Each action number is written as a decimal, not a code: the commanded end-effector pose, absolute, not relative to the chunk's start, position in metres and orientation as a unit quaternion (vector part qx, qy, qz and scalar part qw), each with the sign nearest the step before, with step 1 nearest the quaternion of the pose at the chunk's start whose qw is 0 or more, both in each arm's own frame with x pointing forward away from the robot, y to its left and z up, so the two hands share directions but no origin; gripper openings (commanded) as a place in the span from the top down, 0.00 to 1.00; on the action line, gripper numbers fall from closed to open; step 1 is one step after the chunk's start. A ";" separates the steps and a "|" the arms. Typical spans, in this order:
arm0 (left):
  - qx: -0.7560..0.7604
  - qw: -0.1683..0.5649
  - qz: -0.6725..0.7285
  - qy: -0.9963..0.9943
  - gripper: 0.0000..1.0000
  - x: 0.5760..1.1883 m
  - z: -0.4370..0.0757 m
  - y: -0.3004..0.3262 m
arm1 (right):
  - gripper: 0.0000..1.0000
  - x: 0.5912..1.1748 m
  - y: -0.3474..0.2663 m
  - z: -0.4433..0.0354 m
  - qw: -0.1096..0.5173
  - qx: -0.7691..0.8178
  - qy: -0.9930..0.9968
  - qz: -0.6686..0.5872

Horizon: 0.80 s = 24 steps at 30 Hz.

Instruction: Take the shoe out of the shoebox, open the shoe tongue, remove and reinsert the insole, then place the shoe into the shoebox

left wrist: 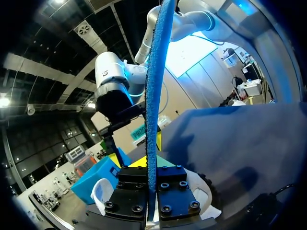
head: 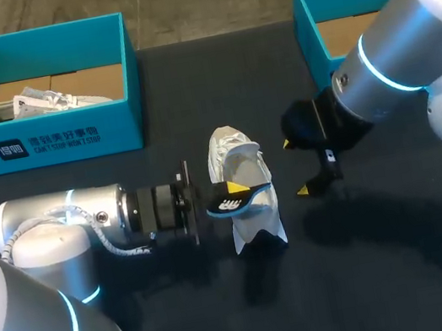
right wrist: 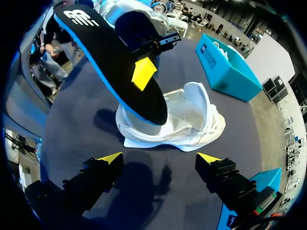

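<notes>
Head view: left fingers (head: 238,186) pinch insole (head: 228,205); right fingers (head: 303,191) spread

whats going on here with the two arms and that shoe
The left gripper is shut on the black, blue-edged insole, holding it over the opening of the white shoe lying in the middle of the table. The right gripper hangs open beside the shoe, touching nothing. The shoe is not yet back in the teal shoebox at the far right.
</notes>
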<state>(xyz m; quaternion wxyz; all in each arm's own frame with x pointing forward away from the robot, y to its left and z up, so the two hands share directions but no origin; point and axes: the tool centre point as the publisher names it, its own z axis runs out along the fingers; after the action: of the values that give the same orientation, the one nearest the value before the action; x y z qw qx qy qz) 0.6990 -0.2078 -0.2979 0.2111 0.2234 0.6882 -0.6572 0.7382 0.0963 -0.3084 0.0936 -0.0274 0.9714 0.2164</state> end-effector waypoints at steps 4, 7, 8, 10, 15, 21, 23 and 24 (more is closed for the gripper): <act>0.215 0.209 -0.657 0.692 1.00 0.703 -0.307 -0.216 | 0.00 0.738 0.097 -0.309 0.095 -0.027 0.972 0.215; 0.216 0.208 -0.654 0.695 1.00 0.705 -0.310 -0.217 | 0.00 0.738 0.097 -0.309 0.095 -0.027 0.972 0.215; 0.215 0.208 -0.653 0.696 1.00 0.706 -0.310 -0.217 | 0.00 0.738 0.097 -0.309 0.095 -0.027 0.972 0.215; 0.214 0.207 -0.650 0.699 1.00 0.708 -0.313 -0.217 | 0.00 0.738 0.097 -0.309 0.095 -0.027 0.972 0.215; 0.212 0.208 -0.647 0.702 1.00 0.712 -0.318 -0.217 | 0.00 0.738 0.097 -0.309 0.095 -0.027 0.972 0.215; 0.215 0.210 -0.638 0.709 1.00 0.721 -0.330 -0.218 | 0.00 0.738 0.097 -0.309 0.095 -0.027 0.972 0.215; 0.217 0.210 -0.634 0.712 1.00 0.723 -0.334 -0.217 | 0.00 0.738 0.097 -0.309 0.095 -0.027 0.972 0.215; 0.216 0.210 -0.633 0.713 1.00 0.724 -0.336 -0.217 | 0.00 0.738 0.097 -0.309 0.095 -0.027 0.972 0.215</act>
<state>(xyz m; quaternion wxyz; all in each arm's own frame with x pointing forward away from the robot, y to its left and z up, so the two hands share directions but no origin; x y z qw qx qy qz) 0.7202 -0.2127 -0.3313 0.2124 0.2148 0.7123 -0.6336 0.7385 0.0962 -0.3083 0.0931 -0.0277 0.9715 0.2164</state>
